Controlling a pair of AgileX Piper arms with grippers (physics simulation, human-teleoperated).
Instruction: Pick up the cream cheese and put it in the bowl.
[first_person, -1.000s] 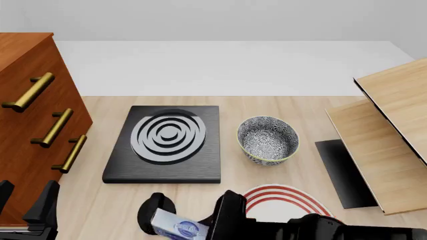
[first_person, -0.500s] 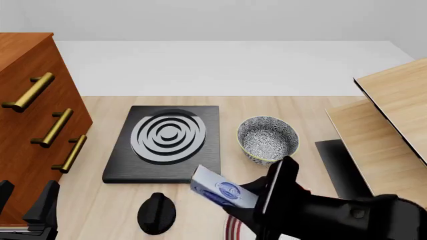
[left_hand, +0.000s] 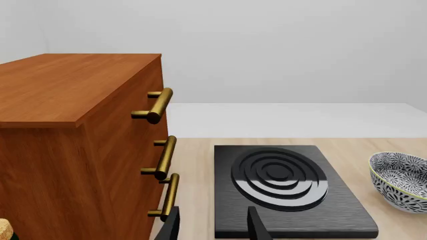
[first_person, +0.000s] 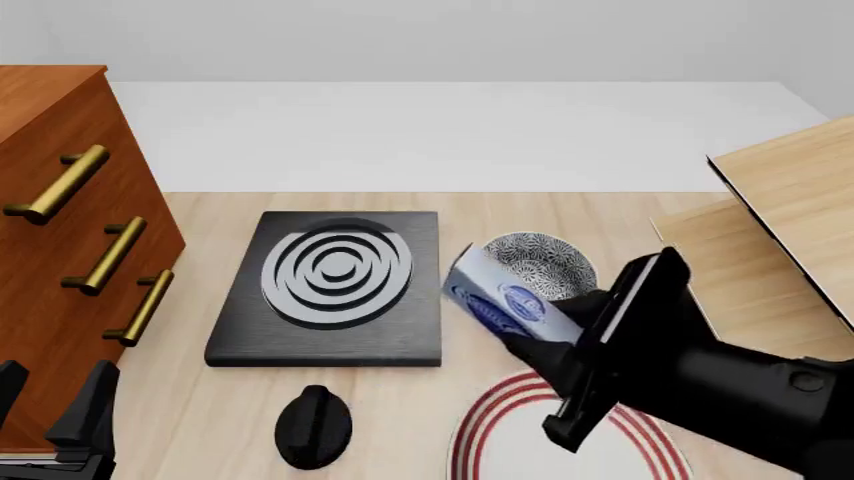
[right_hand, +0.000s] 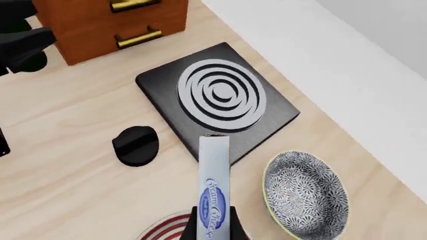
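Note:
The cream cheese (first_person: 505, 297), a pale box with a blue oval logo, hangs tilted in the air with my right gripper (first_person: 537, 345) shut on its near end. In the front view it covers the near left rim of the patterned bowl (first_person: 550, 258). The right wrist view shows the cream cheese (right_hand: 215, 192) beside the bowl (right_hand: 308, 200) rather than over its opening, near the black hob's corner. My left gripper (first_person: 51, 402) stays low at the front left, open and holding nothing. Its fingers (left_hand: 257, 227) show in the left wrist view, where the bowl (left_hand: 401, 182) sits at the edge.
A black hob plate with grey rings (first_person: 334, 285) lies left of the bowl. A black knob (first_person: 312, 425) sits in front of the hob. A white plate with red rings (first_person: 487, 430) lies under my right arm. A wooden drawer cabinet (first_person: 67, 250) stands left, and wooden shelving (first_person: 774, 270) right.
My right gripper has carried the cream cheese up from the table's near edge, rightward and forward over the red-ringed plate, to the bowl's side. The left arm has not moved.

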